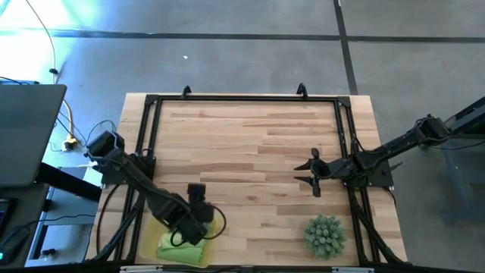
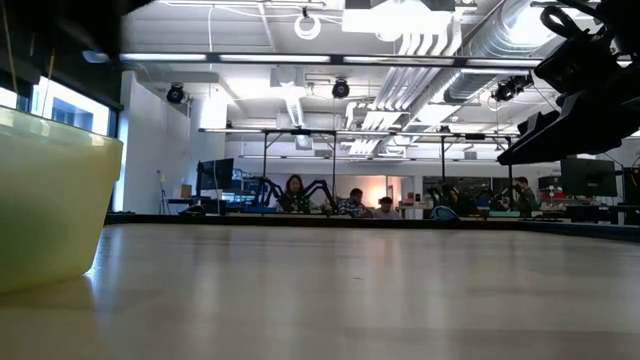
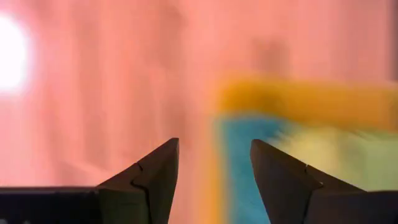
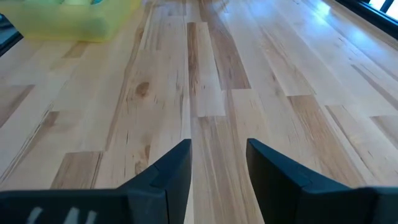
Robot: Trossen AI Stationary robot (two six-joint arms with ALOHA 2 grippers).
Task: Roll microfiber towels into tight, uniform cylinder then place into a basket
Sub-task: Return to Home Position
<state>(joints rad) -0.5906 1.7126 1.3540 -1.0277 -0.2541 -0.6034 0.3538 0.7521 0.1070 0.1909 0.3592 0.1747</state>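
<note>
The yellow basket stands at the table's near left corner and shows in the low view as a pale wall. A light-green towel roll lies in it. My left gripper hangs over the basket, pointing down, open, with nothing between its fingers. The left wrist view is blurred and shows the basket's yellow rim with blue and yellow-green patches inside. My right gripper waits open above the bare table at the right.
A green spiky ball-shaped thing sits near the table's near right corner. A black frame runs around the tabletop. The wooden middle of the table lies bare between the two arms.
</note>
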